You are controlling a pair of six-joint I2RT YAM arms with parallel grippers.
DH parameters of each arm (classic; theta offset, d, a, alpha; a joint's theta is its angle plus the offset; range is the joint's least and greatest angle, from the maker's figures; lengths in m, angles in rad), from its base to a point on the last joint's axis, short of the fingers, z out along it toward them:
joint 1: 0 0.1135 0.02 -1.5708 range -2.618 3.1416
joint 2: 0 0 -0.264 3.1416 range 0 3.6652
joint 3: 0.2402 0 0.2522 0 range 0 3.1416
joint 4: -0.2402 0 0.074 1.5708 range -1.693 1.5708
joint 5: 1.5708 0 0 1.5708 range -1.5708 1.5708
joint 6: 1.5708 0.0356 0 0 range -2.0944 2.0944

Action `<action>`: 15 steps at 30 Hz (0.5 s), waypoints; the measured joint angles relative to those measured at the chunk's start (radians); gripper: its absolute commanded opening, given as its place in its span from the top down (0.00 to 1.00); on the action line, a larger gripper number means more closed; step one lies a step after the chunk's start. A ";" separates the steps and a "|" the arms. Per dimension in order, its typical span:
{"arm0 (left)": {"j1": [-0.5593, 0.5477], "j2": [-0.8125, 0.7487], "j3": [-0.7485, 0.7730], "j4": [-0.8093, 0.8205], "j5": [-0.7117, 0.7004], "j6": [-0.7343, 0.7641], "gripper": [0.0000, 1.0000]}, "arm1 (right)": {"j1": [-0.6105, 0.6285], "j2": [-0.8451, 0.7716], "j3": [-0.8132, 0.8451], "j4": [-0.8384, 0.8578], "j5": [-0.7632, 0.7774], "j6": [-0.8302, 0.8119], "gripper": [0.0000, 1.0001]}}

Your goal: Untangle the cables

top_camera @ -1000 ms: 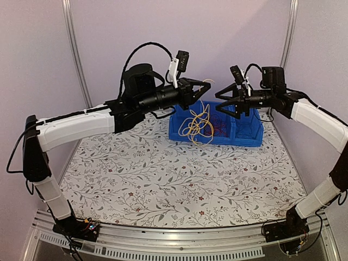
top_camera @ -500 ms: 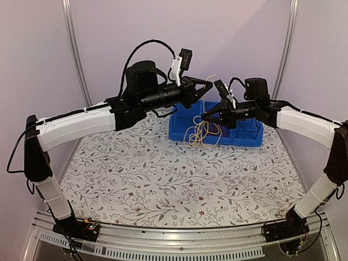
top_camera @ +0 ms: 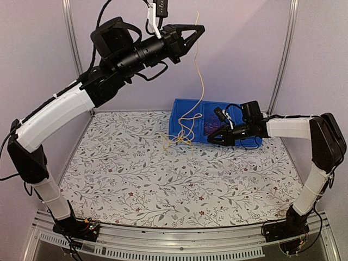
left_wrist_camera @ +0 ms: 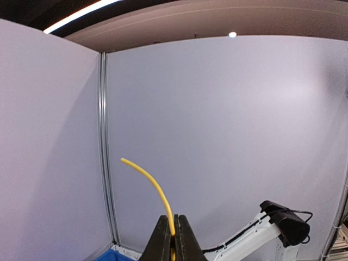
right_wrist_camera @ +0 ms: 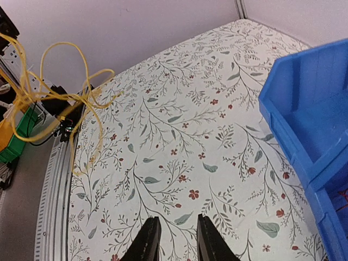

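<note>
Left wrist: yellow cable [left_wrist_camera: 157,190] cut off below

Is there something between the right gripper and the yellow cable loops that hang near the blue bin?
Nothing visible does. The right gripper is beside the blue bin, and in its wrist view only patterned table shows between it and the yellow cable loops, which hang from the left gripper.
</note>
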 measured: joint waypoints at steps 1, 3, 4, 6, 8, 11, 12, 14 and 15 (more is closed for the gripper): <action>-0.005 -0.005 0.039 0.000 0.000 0.008 1.00 | -0.008 0.031 0.000 -0.010 0.003 0.000 0.81; -0.014 -0.014 0.101 0.000 0.000 0.026 1.00 | -0.021 0.092 -0.001 -0.034 0.011 0.002 0.85; -0.018 -0.020 0.127 0.002 -0.001 0.034 1.00 | -0.023 0.108 -0.002 -0.045 0.016 0.000 0.86; -0.023 -0.035 0.156 0.003 -0.002 0.045 1.00 | -0.025 0.127 -0.003 -0.061 0.020 0.000 0.84; -0.025 -0.045 0.162 0.007 -0.005 0.053 1.00 | -0.029 0.128 -0.003 -0.071 0.010 -0.004 0.75; -0.025 -0.049 0.154 0.011 -0.017 0.064 1.00 | -0.034 0.101 -0.002 -0.106 -0.006 -0.032 0.54; -0.025 -0.050 0.141 0.013 -0.022 0.065 1.00 | -0.034 0.083 -0.002 -0.124 -0.010 -0.045 0.47; -0.025 -0.050 0.106 0.014 -0.031 0.066 1.00 | -0.036 0.016 -0.001 -0.159 -0.026 -0.090 0.34; -0.025 -0.050 0.082 0.016 -0.034 0.064 1.00 | -0.036 -0.031 -0.001 -0.171 -0.034 -0.115 0.30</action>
